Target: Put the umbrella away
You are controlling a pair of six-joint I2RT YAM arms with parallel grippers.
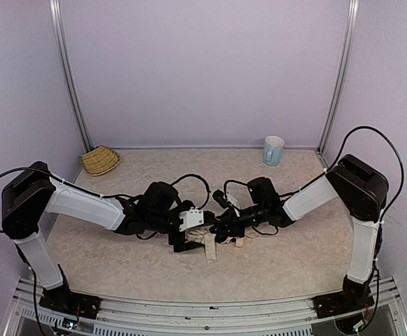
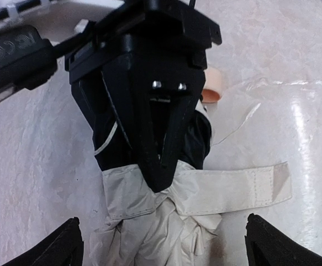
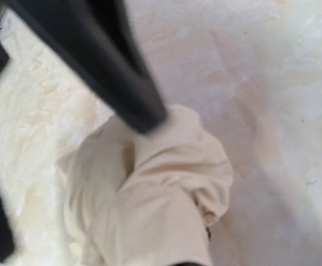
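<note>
Your right gripper is pinching the cream crinkled-fabric umbrella lying on the pale marbled table, while your left gripper is hovering wide open and empty over it, so that fabric-only hold is risking a slip.

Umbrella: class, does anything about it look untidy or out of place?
Yes: the umbrella is bunched and crumpled, and its closure strap lies loose and flat on the table, not wrapped around the fabric.

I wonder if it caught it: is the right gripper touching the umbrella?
Touching. The left wrist view shows the right gripper pinched shut on the umbrella.
</note>
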